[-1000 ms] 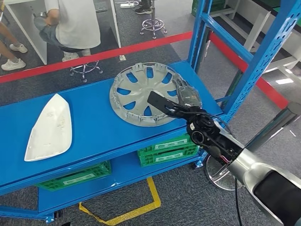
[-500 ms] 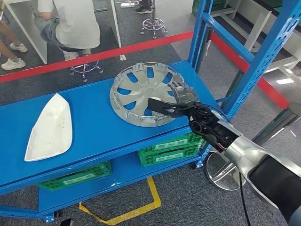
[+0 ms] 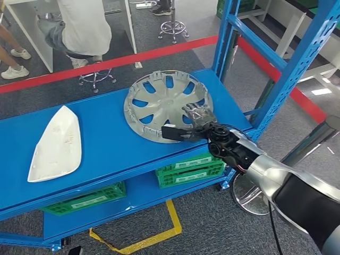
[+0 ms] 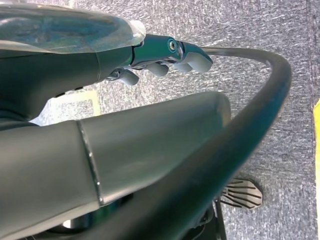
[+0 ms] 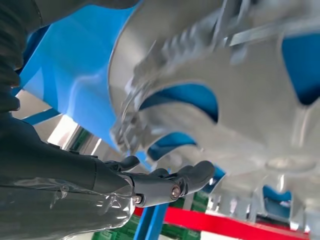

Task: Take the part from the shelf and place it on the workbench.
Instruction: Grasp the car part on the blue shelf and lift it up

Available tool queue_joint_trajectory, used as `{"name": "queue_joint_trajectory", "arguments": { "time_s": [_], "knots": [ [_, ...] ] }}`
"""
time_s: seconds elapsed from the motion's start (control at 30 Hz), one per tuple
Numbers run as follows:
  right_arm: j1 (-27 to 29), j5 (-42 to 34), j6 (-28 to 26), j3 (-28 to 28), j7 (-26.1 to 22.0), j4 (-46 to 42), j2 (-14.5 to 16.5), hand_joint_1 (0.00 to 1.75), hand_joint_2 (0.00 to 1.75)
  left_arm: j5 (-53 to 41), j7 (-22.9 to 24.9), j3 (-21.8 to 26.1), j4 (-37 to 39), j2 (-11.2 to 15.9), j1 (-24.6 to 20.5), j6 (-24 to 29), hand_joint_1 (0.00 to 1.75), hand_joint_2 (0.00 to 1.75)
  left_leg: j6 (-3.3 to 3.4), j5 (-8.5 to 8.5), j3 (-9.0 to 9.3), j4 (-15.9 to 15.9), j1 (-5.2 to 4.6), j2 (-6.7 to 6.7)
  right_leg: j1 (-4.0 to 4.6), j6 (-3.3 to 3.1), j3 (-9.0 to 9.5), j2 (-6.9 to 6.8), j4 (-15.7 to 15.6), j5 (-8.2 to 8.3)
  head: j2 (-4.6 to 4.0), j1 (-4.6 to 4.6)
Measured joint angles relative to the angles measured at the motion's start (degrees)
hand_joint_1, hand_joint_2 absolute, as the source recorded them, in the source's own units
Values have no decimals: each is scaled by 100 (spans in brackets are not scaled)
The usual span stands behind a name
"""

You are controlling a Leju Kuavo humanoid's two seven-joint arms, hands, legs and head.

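Observation:
A silver hubcap [image 3: 160, 103] lies flat on the blue shelf [image 3: 104, 143], toward its right end. My right hand [image 3: 192, 125] is at the hubcap's near right rim, with its fingers [image 3: 196, 113] spread over the top face. The dark thumb [image 3: 172, 132] reaches along the near edge, and no grip on the rim shows. In the right wrist view the rim of the hubcap [image 5: 245, 100] is very close, with the fingers [image 5: 170, 182] stretched out beside it. My left hand [image 4: 166, 55] hangs over grey floor, holding nothing.
A white curved panel [image 3: 56, 143] lies on the shelf's left part. Green crates [image 3: 188, 170] sit on the lower shelf. Blue uprights [image 3: 292, 69] rise at the right. A person [image 3: 84, 26] sits on a stool behind the shelf. A round stool base [image 3: 248, 196] stands under my right arm.
My right hand has dropped and slid left, from above the hubcap's right side down to its near right rim. The hubcap has not moved.

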Motion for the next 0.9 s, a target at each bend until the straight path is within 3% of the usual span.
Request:
{"name": "queue_joint_trajectory", "arguments": {
  "time_s": [0.9],
  "knots": [
    [-162, -84, -297, 532, -816, 556, 598, 3, 175, 136, -52, -59, 0, 28, 14, 3, 0, 0, 0, 0, 3, 0, 0, 0, 0, 0, 3, -1, 0, 0, 0, -1]
  ]
}}
